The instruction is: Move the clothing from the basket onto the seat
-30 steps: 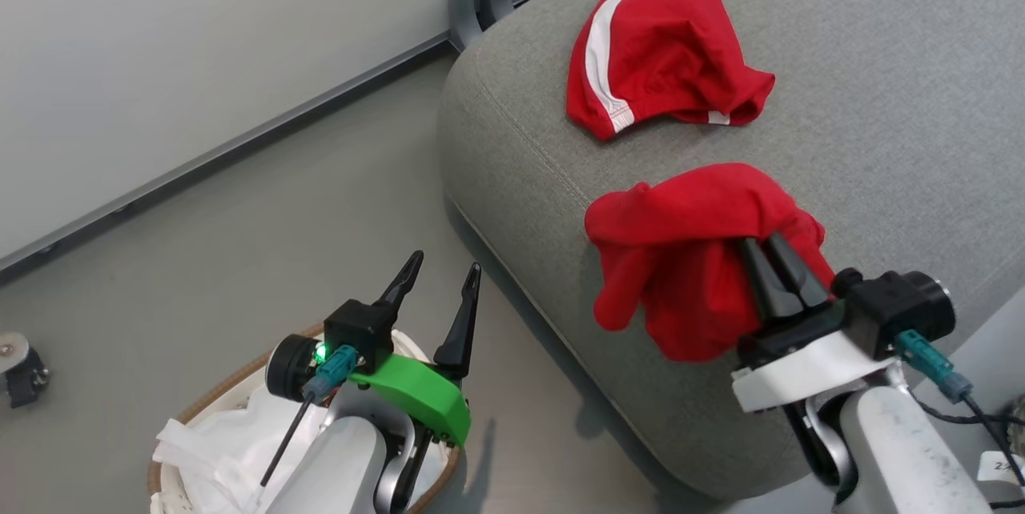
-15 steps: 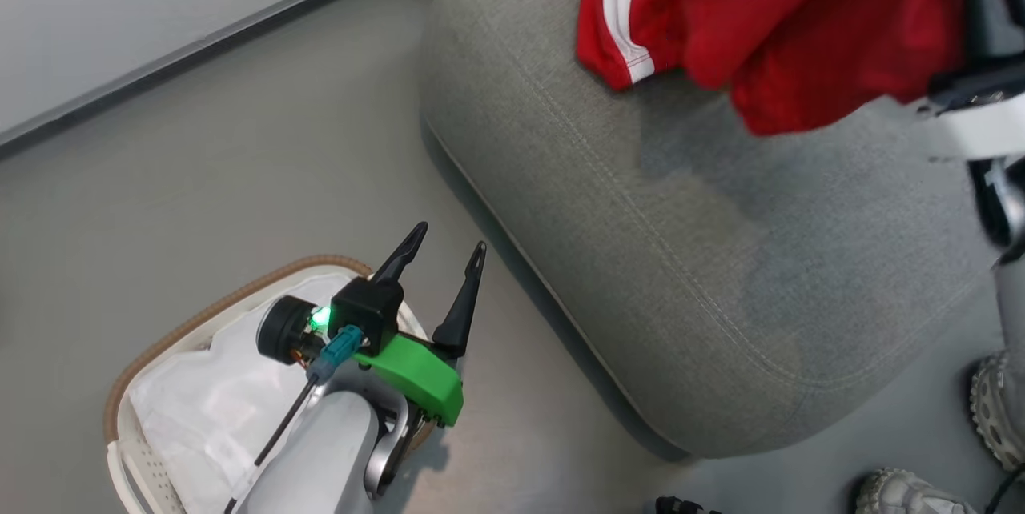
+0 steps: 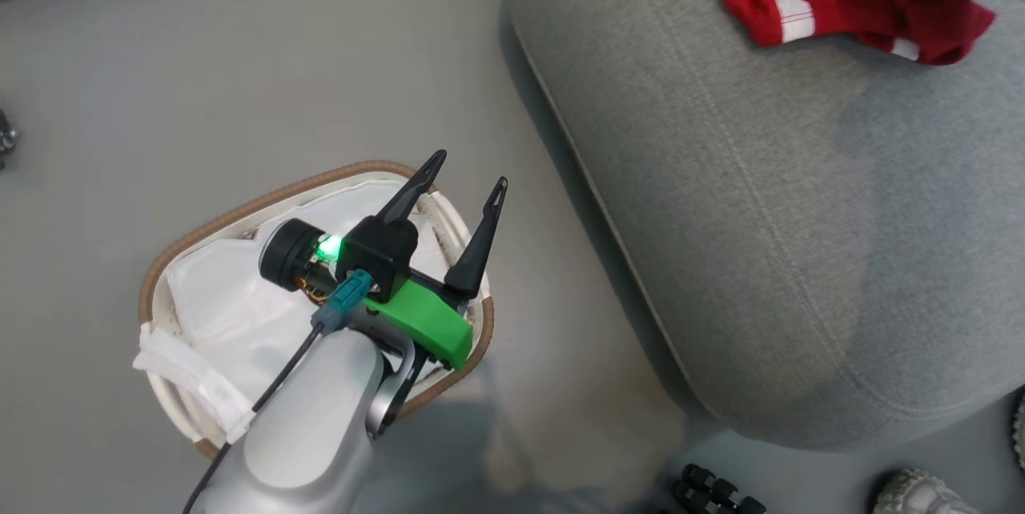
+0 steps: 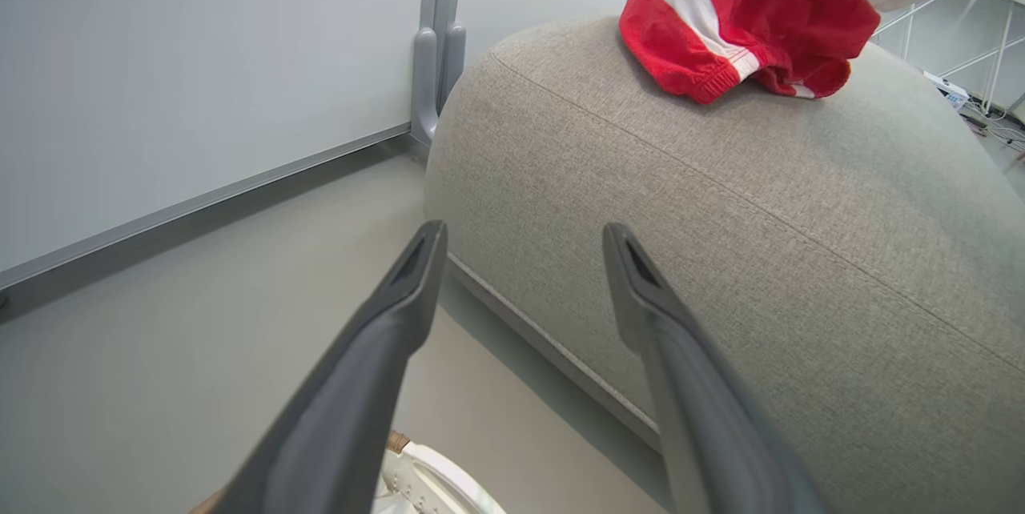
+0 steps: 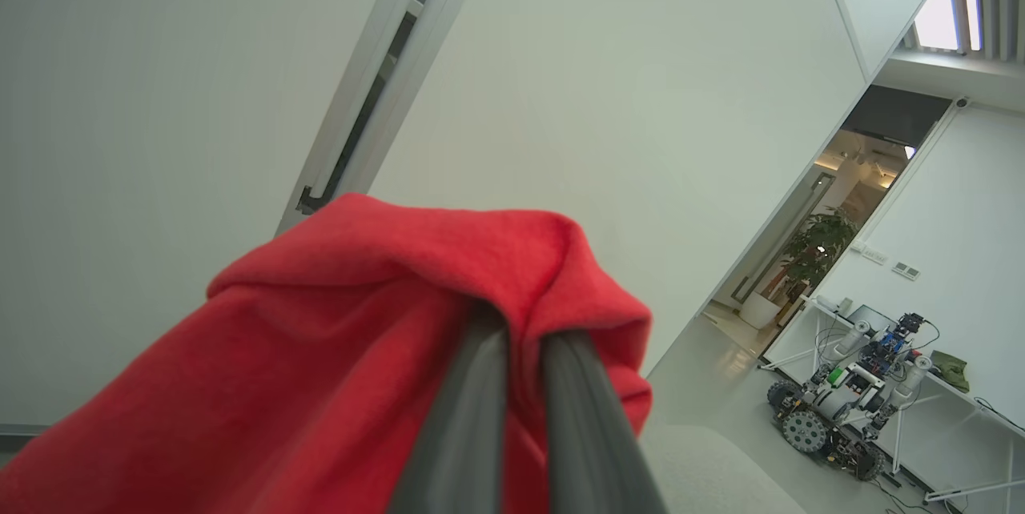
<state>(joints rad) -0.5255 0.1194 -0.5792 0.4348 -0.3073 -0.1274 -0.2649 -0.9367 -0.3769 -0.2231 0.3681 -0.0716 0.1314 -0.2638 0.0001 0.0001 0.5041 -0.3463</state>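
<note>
Over the seat [image 3: 761, 218], the right gripper [image 5: 520, 322], clenched on the plain red garment [image 5: 320, 338], should lower before releasing; the left gripper [image 3: 471, 168] hangs spread.

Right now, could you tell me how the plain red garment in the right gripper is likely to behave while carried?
Probably floppy: the plain red garment drapes in folds over the right gripper's fingers. Likely light, since one pinch appears to carry it. Once released it would probably slump into a heap, not lie flat.
</note>
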